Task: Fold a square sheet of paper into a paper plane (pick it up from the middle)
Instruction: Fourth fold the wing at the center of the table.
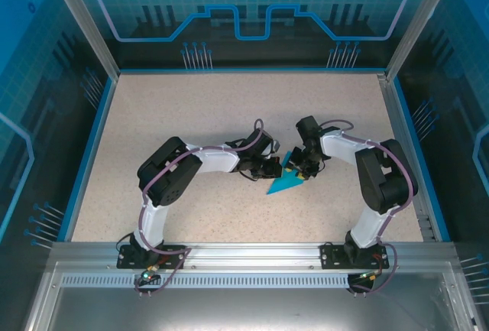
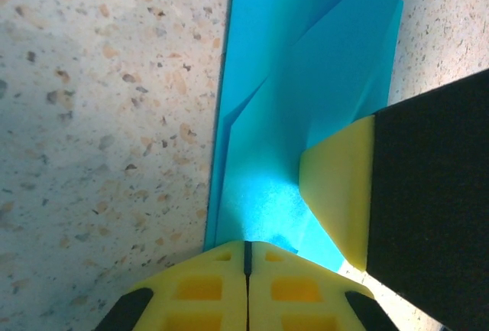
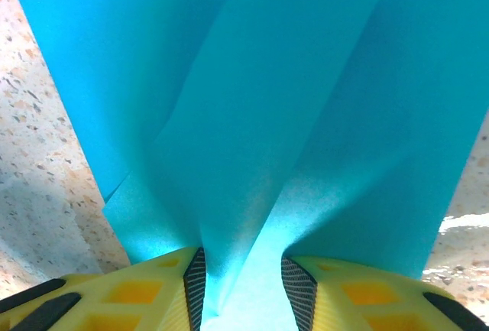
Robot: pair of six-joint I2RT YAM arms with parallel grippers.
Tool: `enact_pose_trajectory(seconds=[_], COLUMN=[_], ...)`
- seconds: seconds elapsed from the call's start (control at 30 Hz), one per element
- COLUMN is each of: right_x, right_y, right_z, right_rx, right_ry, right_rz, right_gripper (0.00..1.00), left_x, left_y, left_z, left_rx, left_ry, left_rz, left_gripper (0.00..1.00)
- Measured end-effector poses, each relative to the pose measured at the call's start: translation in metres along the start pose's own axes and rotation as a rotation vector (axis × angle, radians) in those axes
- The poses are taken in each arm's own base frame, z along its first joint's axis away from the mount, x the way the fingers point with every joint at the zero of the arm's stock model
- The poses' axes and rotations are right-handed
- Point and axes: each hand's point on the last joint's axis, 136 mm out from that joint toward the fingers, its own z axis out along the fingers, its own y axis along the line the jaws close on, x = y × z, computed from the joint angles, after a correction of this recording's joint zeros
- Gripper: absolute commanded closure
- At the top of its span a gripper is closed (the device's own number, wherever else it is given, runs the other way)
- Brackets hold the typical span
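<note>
Your two arms meet near the middle of the speckled desk (image 1: 229, 117). The paper plane (image 1: 289, 183) lies there between them, with its point toward the far side.

Your right end effector (image 3: 241, 270) is part-way closed around the plane's raised middle fold. That fold stands up between the pads and fans out into flat flaps on either side. Your left end effector (image 2: 246, 253) is fully closed, with its tips at the paper's edge just beside the right one. You cannot tell whether a layer is nipped between them.

The step in hand looks like gripping the centre ridge so the plane can come up from the middle. Squeeze squarely on that ridge and use the left tips as an anchor on the desk. Lift slowly so the thin layers neither slip apart nor tear at the crease.
</note>
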Motion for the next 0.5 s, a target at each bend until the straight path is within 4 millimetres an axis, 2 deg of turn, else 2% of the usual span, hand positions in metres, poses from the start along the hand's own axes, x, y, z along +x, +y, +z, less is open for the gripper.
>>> enact_pose_trajectory(seconds=[0.23,0.5], right_x=[0.0002,-0.0003], right_y=[-0.0004,0.0030], right_z=[0.0005,-0.0023], right_rx=[0.006,-0.002], right_ry=[0.005,0.008], right_rz=[0.005,0.001], right_gripper=[0.63,0.60], left_x=[-0.0003,0.0007], left_y=[0.0016,0.0025], left_z=[-0.0001,-0.0002], left_rx=[-0.012,-0.016], left_ry=[-0.002,0.002], left_rz=[0.001,0.000], left_gripper=[0.97,0.99])
